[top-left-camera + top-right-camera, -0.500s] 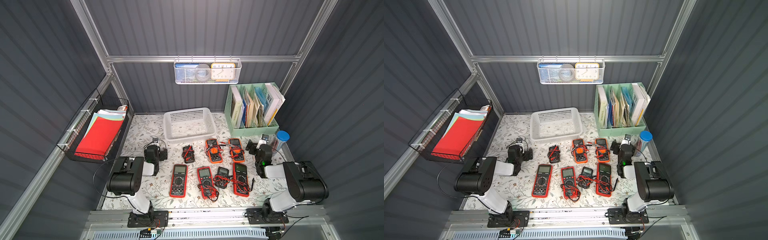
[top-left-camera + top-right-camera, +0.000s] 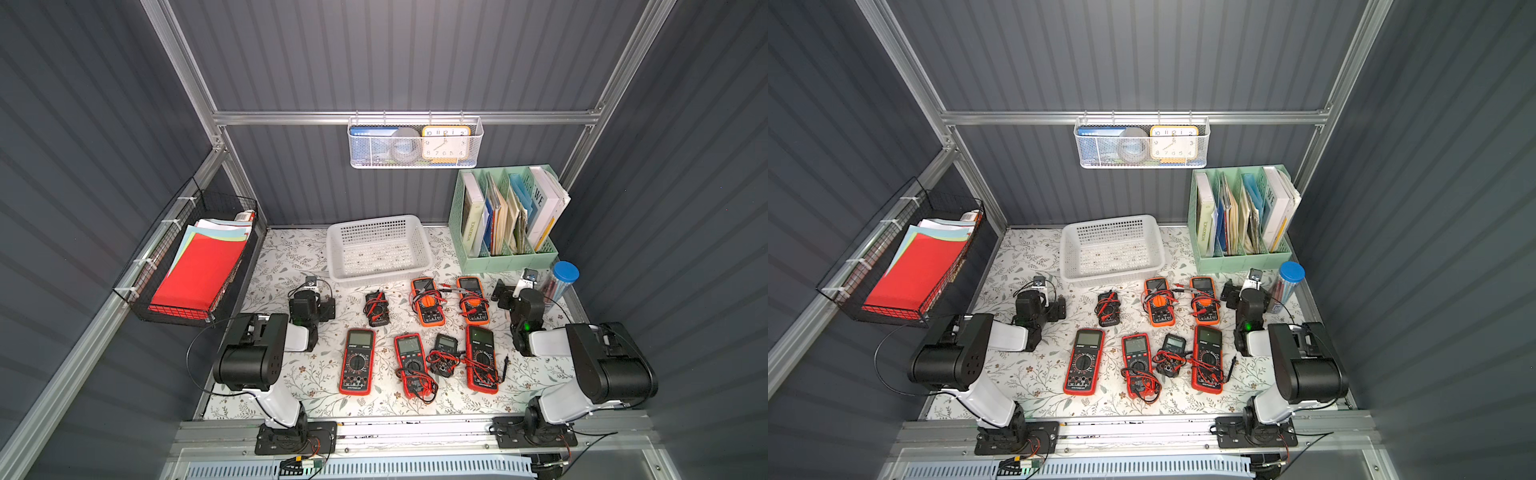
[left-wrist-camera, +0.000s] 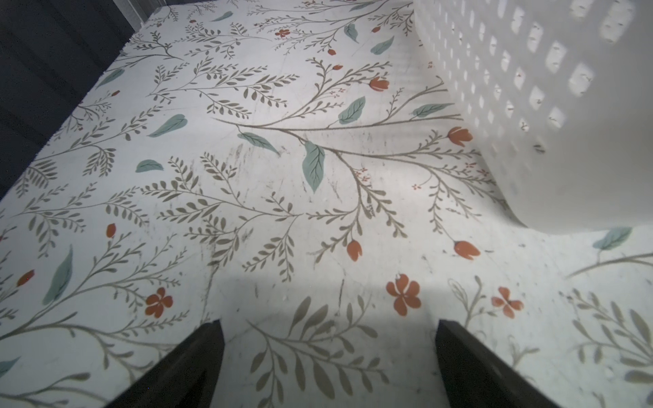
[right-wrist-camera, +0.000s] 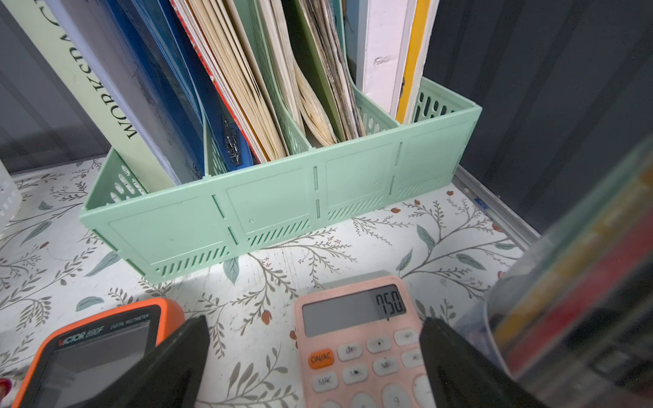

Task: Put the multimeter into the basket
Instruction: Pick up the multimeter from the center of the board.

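Nil movement vs prev frame — left gripper (image 3: 328,325) & right gripper (image 4: 315,320) jaws apart, empty; multimeters (image 2: 428,301) outside basket (image 2: 376,232).

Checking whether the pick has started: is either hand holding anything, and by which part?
Nothing is held: the left hand and the right hand are both open and empty.

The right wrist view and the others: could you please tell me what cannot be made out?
- Right wrist view: lower keys of the pink calculator cut off by the bottom edge, partly covered by the right gripper.
- Same view: the clear jar is blurred, too close.
- Left wrist view: only a corner of the basket shows; edges cut the rest.
- Both top views: lettering on the multimeters is too small.
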`<state>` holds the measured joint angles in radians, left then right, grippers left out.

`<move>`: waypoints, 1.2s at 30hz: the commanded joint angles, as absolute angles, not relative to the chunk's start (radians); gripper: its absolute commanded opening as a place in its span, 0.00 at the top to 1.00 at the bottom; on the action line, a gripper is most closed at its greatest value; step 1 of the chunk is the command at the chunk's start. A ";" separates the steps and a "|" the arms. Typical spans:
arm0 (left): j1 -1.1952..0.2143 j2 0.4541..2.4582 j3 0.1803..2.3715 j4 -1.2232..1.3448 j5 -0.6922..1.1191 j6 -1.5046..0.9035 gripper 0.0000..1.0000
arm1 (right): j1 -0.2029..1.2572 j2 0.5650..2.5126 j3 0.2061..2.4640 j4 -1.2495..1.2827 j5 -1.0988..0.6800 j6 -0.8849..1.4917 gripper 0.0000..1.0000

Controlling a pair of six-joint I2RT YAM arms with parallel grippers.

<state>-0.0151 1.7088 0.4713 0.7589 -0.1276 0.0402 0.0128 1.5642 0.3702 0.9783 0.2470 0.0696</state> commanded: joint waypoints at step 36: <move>-0.105 1.219 0.891 -0.466 0.024 -0.388 0.01 | 0.451 1.093 0.891 -0.431 -0.149 0.594 0.04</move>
